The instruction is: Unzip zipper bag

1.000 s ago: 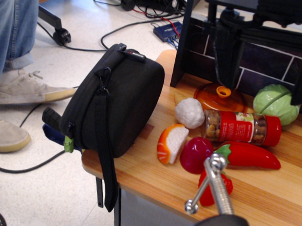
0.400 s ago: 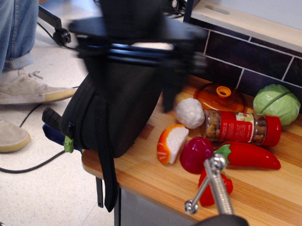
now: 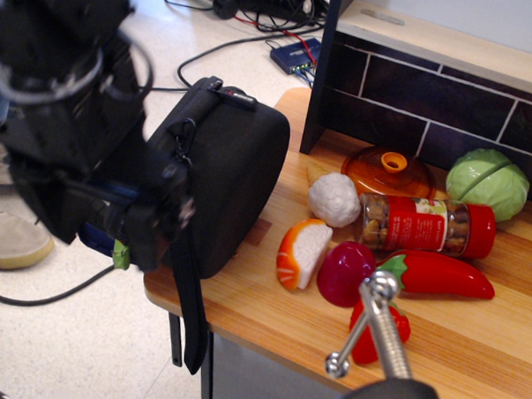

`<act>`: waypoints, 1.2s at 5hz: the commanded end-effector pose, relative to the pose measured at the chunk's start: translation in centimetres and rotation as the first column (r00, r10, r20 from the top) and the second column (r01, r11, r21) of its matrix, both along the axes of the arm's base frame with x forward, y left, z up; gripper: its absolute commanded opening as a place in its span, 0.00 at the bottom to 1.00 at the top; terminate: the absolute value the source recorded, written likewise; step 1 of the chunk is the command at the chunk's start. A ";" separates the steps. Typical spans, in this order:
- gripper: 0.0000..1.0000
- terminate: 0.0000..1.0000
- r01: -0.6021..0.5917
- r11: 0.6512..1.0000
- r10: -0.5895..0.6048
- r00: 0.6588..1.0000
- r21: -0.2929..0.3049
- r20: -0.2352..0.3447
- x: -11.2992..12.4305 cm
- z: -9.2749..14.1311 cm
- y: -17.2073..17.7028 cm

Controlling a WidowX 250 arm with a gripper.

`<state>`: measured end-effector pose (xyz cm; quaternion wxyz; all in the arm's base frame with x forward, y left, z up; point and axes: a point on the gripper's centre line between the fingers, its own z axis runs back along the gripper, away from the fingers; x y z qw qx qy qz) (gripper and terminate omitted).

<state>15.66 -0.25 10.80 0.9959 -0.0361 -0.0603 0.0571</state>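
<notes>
The end effector (image 3: 155, 221) hovers at the near-left face of the zipper bag (image 3: 223, 180), which sits on the bench (image 3: 472, 341) corner; motion blur hides whether it's open. This looks like the approach. Next: catch the green tab (image 3: 120, 255) just below. Toy food lies right; cables trail across the floor behind.

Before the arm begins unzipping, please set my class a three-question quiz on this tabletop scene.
1. True or false: the zipper bag lies flat in the middle of the table.
2. Which item touches the jar's red cap end? A) cabbage B) orange lid C) cauliflower
3. What colour is the small tab low on the bag?

Key: 1 false, it stands at the table's left edge; 2 A; 3 green.
</notes>
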 end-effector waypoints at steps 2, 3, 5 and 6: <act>1.00 0.00 0.065 0.989 -0.067 0.998 0.130 0.010 0.9 -4.7 4.1; 1.00 0.00 0.109 0.984 -0.106 0.994 0.140 -0.030 2.1 -5.4 4.5; 1.00 0.00 0.132 0.975 -0.133 0.991 0.178 -0.005 3.9 -6.6 4.3; 0.00 0.00 0.126 0.975 -0.134 0.991 0.182 0.029 4.1 -6.6 4.0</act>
